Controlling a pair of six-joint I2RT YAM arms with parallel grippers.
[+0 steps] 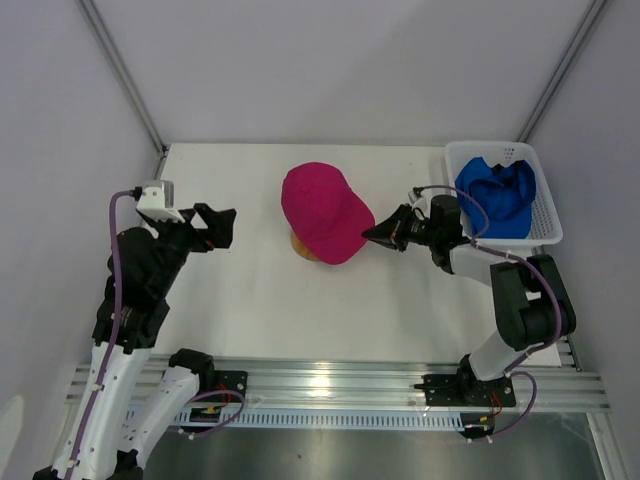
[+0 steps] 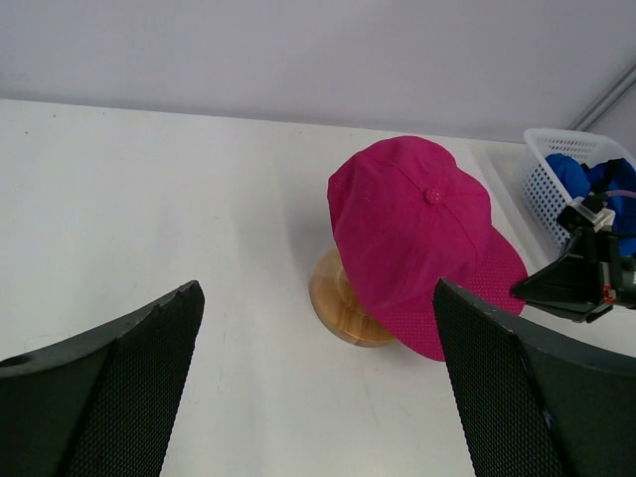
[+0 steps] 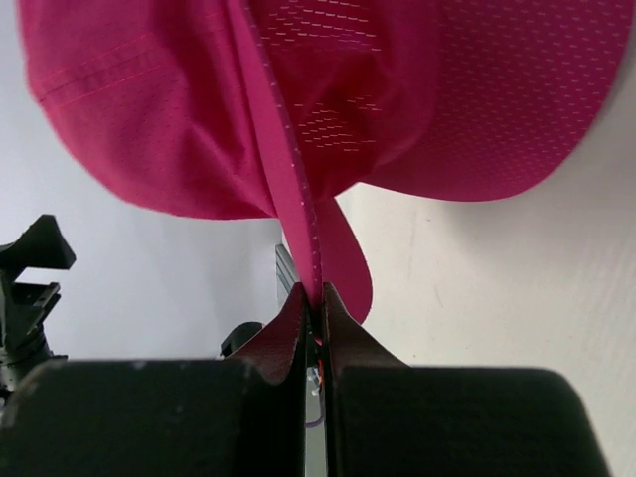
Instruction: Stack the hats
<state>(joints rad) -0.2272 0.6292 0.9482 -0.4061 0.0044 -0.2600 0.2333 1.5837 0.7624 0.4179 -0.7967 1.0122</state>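
A magenta-pink hat [image 1: 320, 212] sits on the wooden stand [image 1: 304, 246] at the table's middle; it also shows in the left wrist view [image 2: 417, 238] and fills the right wrist view [image 3: 328, 99]. My right gripper [image 1: 372, 234] is shut on the pink hat's edge [image 3: 316, 278] at its right side. Blue hats [image 1: 497, 192] lie bunched in the white mesh basket [image 1: 545, 225] at the back right. My left gripper [image 1: 222, 228] is open and empty, left of the stand, its fingers [image 2: 109, 388] wide apart.
The stand's round wooden base [image 2: 343, 303] shows under the pink hat. The basket [image 2: 542, 189] stands by the right wall. Grey walls close in the table on three sides. A metal rail runs along the near edge.
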